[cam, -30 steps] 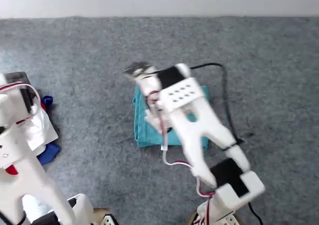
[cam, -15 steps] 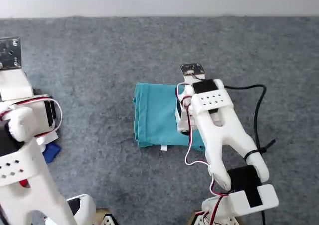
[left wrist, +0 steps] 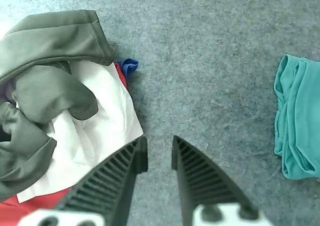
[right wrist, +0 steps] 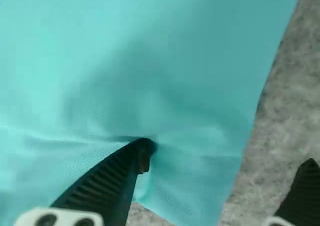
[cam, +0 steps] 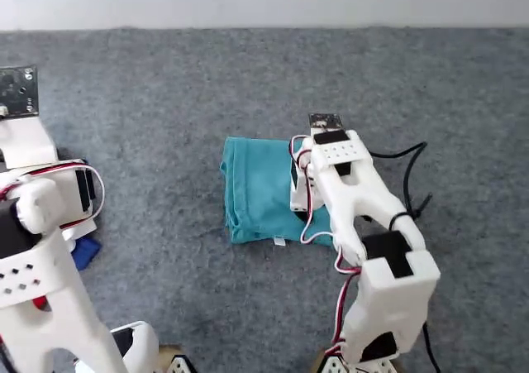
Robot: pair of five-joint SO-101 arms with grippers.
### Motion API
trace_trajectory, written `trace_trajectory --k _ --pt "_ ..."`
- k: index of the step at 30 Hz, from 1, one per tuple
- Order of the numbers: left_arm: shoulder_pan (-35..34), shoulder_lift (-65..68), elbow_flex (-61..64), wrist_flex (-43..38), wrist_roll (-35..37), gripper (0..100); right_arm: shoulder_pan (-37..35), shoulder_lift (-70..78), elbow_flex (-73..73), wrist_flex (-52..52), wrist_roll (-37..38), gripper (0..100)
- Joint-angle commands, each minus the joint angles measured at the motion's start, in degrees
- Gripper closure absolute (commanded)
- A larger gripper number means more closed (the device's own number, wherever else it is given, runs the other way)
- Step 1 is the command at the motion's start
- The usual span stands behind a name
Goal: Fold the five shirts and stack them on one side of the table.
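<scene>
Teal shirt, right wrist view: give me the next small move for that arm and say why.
Probably close the jaws. On the right arm, they stand open astride the edge of the teal shirt: one tip presses into the fabric, the other hangs over the grey table beyond the edge. Closing should pinch that edge for the next fold.

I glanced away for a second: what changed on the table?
The right gripper swung from above the teal shirt's middle to its right edge, where it now sits open, one finger on the cloth. The left arm stretched farther along the table's left side. Shirt and pile of shirts stayed put.
</scene>
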Motion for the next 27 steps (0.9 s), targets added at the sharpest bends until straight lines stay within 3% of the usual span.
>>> trace_trajectory --k 1,6,8,13,16,19,24,27 --pt "0.4 -0.7 -0.3 0.0 0.2 90 1.5 5.0 -4.6 3.0 -0.5 65.8" --pt "0.4 -0.6 -0.3 -0.7 0.2 90 1.2 6.6 -8.6 4.0 3.6 99.8" --pt "0.4 -0.6 -0.3 -0.7 0.2 90 1.5 6.5 -8.7 4.4 5.1 94.4" --pt "0.4 -0.6 -0.3 -0.7 0.4 90 4.8 4.7 -10.5 8.2 7.8 98.5" --pt "0.4 -0.5 -0.3 -0.7 0.4 90 7.8 0.7 -10.4 9.1 14.9 98.9" --pt "0.4 -0.5 -0.3 -0.7 0.4 90 13.1 -2.9 -10.6 8.5 29.0 98.9" --pt "0.4 -0.5 2.5 -3.3 0.4 90 22.4 -3.5 -10.6 6.6 63.5 99.0" --pt "0.5 -1.0 4.8 -4.4 0.4 90 26.8 -3.1 -10.6 1.7 79.8 99.0"
